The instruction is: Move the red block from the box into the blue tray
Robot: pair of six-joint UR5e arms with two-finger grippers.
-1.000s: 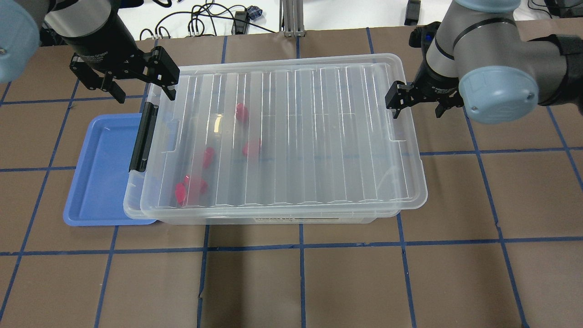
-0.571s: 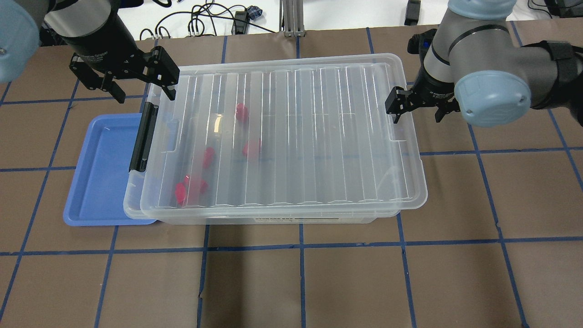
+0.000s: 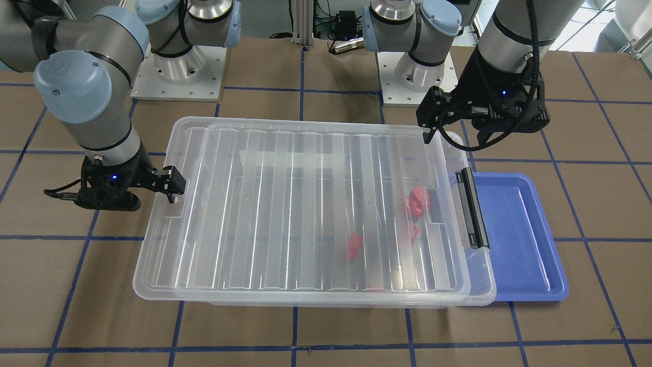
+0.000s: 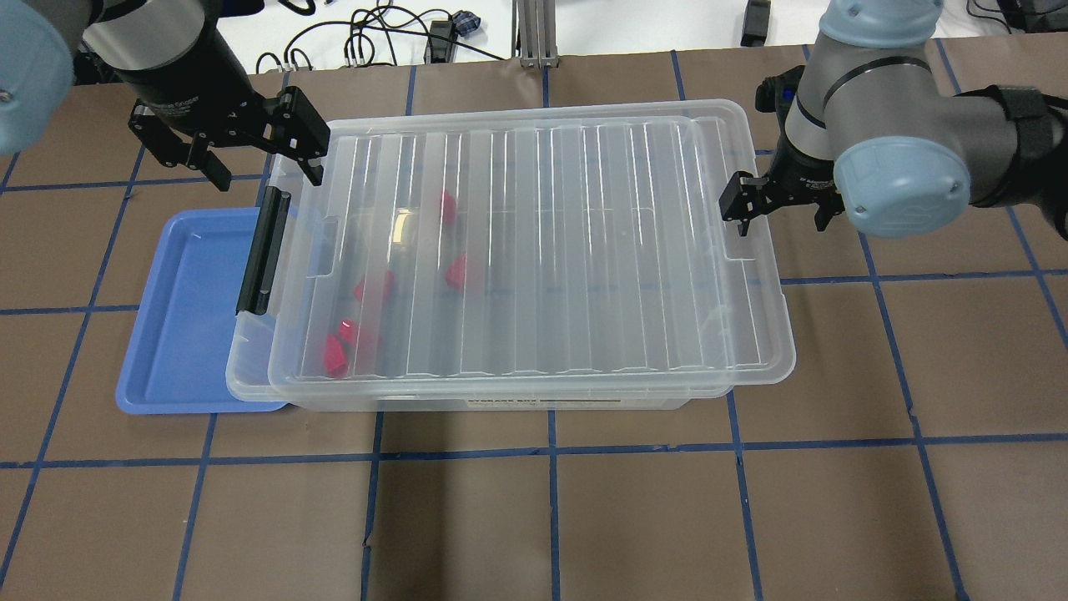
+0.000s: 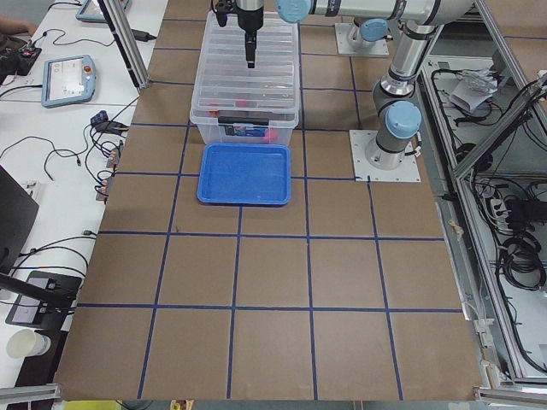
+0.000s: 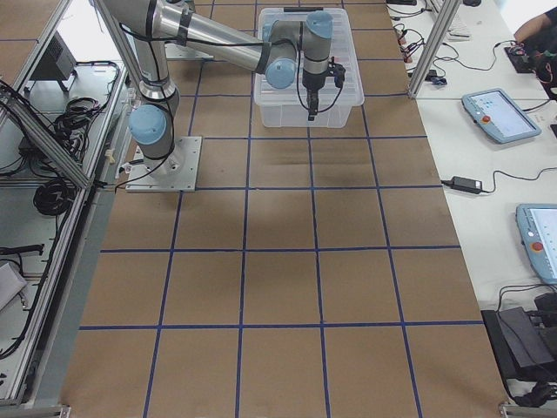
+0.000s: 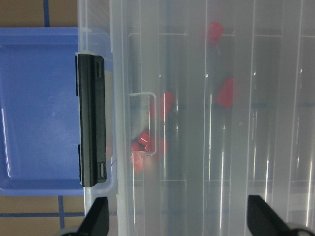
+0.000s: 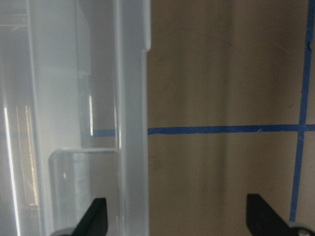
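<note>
The box [image 4: 244,371] is a clear bin in the middle of the table, with a ribbed clear lid [image 4: 542,250] lying on it, shifted toward its right end. Its black latch handle [image 4: 263,250] is at the left end. Several red blocks [image 4: 457,271] lie inside near that end; they also show in the left wrist view [image 7: 225,93]. The blue tray [image 4: 188,309] lies beside the box's left end, partly under its rim. My left gripper [image 4: 269,177] is open above the box's far left corner. My right gripper [image 4: 780,224] is open, one finger at the lid's right edge [image 8: 133,123].
Both robot bases [image 3: 178,76] stand behind the box in the front-facing view. Cables and an aluminium post [image 4: 530,33] lie past the table's far edge. Brown paper with blue tape lines [image 4: 551,451] covers the table in front of the box.
The lid has slid a little to the right on the bin. My right gripper has moved right and toward the near side with it. My left gripper has stayed put.
</note>
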